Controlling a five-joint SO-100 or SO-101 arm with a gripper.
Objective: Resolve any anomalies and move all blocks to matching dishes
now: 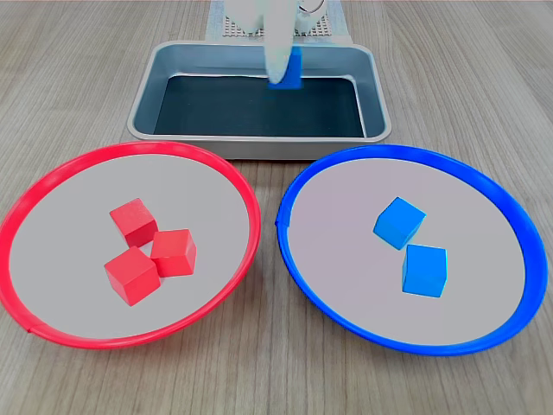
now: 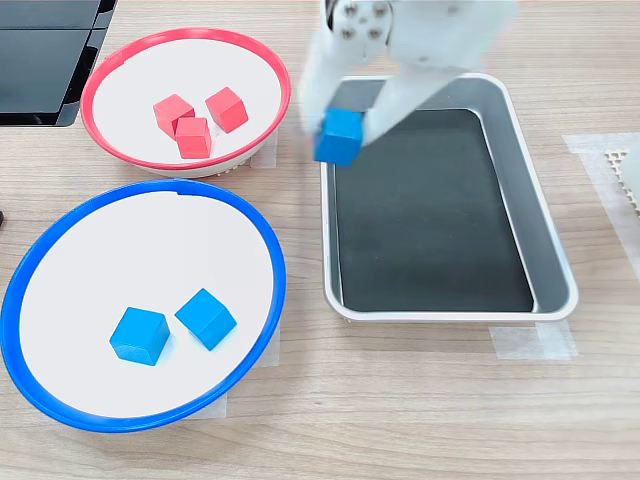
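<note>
Jaws are clenching a blue block (image 2: 340, 136), so the gripper (image 2: 345, 130) is carrying it above the silver tray (image 2: 553, 262), over the tray rim nearest the dishes in the second exterior view. Task is looking nearly done, approx. five of six: three red blocks (image 1: 149, 249) are sitting bunched inside the red-rimmed dish (image 1: 52, 177), w/ two blue blocks (image 1: 413, 246) resting in the blue-rimmed dish (image 1: 505, 194). Only the carried cube is left to go. It's a small matte blue cube, tilted slightly, edges sharp, partly blurred.
</note>
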